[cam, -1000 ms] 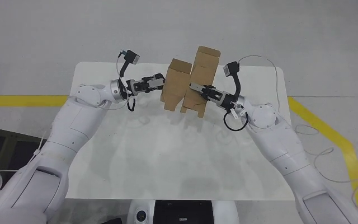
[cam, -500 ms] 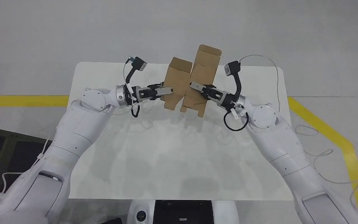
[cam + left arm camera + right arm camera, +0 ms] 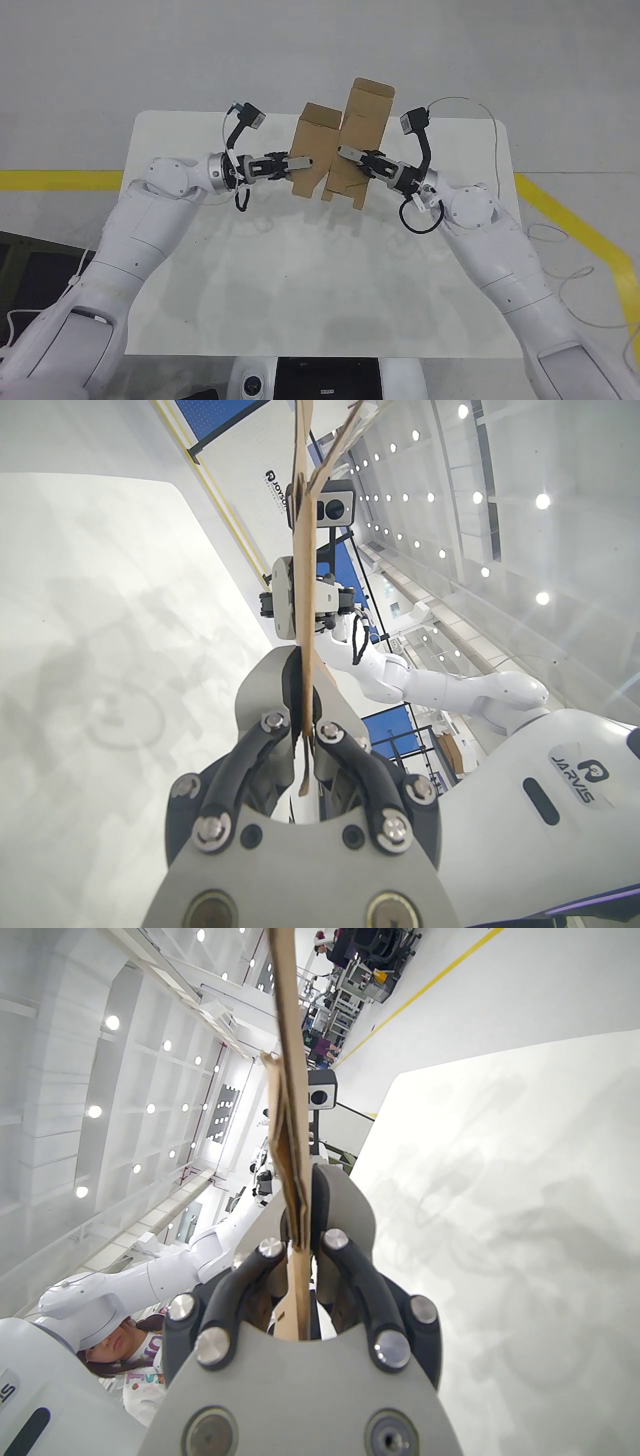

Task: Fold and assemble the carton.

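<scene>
A brown cardboard carton (image 3: 338, 140), partly folded with flaps sticking out, hangs above the far middle of the white table (image 3: 320, 290). My left gripper (image 3: 300, 163) is shut on a lower flap at the carton's left side; the left wrist view shows that flap edge-on (image 3: 303, 610) pinched between the fingers (image 3: 292, 680). From the other side my right gripper (image 3: 346, 153) is shut on a carton panel, which the right wrist view shows edge-on (image 3: 290, 1093) clamped in its jaws. The two grippers face each other across the carton.
The white table spreads bare in front of the carton. A yellow floor line (image 3: 60, 180) runs past both table sides. A thin cable (image 3: 470, 105) arcs over the table's far right corner.
My left gripper has swung in from the carton's left face and closed on its lower flap. The right gripper keeps its hold, and the carton has barely shifted.
</scene>
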### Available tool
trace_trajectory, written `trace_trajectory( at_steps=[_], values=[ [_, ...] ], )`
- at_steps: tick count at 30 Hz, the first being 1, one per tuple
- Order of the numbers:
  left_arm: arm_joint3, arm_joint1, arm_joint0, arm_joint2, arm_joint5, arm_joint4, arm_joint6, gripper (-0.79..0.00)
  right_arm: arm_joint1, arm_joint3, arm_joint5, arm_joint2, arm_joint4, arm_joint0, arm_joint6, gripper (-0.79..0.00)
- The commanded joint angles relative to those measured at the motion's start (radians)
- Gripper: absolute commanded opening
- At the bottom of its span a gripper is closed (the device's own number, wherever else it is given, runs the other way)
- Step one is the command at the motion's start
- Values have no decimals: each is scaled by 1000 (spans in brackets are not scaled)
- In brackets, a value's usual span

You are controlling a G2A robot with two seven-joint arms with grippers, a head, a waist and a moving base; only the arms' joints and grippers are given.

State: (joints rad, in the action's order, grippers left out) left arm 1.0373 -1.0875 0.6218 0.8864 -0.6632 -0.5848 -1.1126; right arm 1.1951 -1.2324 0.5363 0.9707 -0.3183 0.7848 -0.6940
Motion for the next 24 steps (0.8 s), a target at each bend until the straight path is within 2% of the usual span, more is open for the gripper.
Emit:
trace_trajectory(
  at_steps=[1, 6, 9, 12, 18, 24],
  values=[
    [-3, -1, -2, 5, 22, -21, -14, -785, 0, -3, 6, 4, -5, 2, -4, 0],
    [-38, 4, -20, 28, 63, -26, -72, -785, -3, -6, 19, 29, -23, 12, -42, 0],
    [-62, 8, -38, 36, 96, -14, -134, -785, -15, -2, 8, 51, -25, 8, -149, 0],
    [-58, 14, -61, 30, 168, 11, -212, -785, -30, 3, -10, 83, -32, 4, -274, 0],
    [46, 35, -39, 37, 282, -24, -327, -785, -58, -10, -29, 138, -57, 36, -460, 0],
    [166, 60, 14, 27, 335, -1, -379, -785, -81, -57, 22, 199, -85, 99, -533, 0]
  ],
)
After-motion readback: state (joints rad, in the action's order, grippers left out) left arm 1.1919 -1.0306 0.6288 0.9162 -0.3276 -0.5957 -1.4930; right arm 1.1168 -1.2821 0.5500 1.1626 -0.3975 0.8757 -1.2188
